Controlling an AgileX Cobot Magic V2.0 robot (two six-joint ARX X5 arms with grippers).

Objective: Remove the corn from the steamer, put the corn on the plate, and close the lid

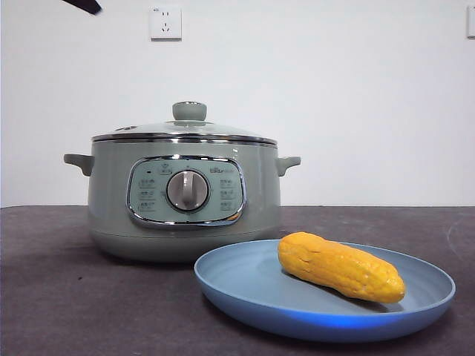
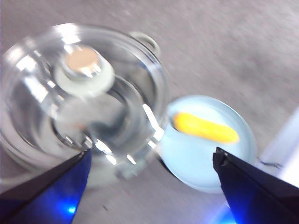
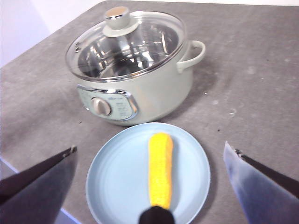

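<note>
Grey table (image 1: 74, 311): lid (image 1: 185, 130) on steamer (image 1: 184, 204); corn (image 1: 340, 265) on plate (image 1: 245, 291); both end effectors apart, left wrist view blurred.

I can read nothing for certain here. The pale sage-green round steamer pot (image 1: 184, 194) carries a chrome-rimmed control panel (image 1: 185, 190) with a small brand mark above the silver dial (image 1: 187, 190) and tiny labels around it, all too small for me to make out.

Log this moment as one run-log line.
corn: on plate | lid: on steamer | left end effector: open above lid | right end effector: open above plate
</note>
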